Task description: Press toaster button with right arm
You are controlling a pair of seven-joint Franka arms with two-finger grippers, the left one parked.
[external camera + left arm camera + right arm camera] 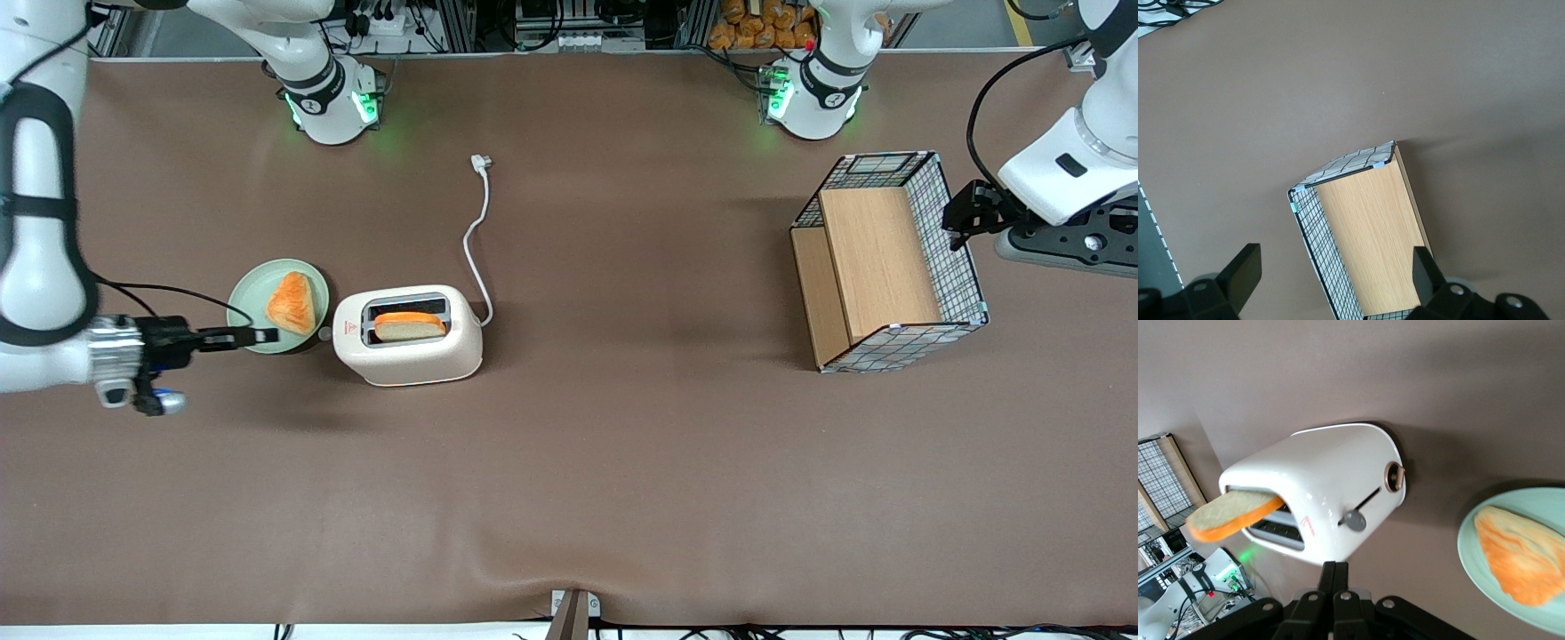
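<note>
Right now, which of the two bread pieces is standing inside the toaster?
The rectangular slice stands in the toaster slot. The triangular piece lies flat on the green plate, beside the shut gripper.

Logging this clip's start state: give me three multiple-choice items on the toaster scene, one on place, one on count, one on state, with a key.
1. Where is the pincer?
A. over the green plate's rim, beside the toaster
B. inside the wire basket
C. on the cord's plug

2. Bread slices in the toaster?
A. none
B. one
C. two

3. The pincer's fingers are:
A. spread wide
B. shut together, holding nothing
C. clamped on bread

Key: 1 A, its tip overlaps the plate edge; 2 B, one slice stands in a slot; 3 B, the right wrist view shows them touching.
</note>
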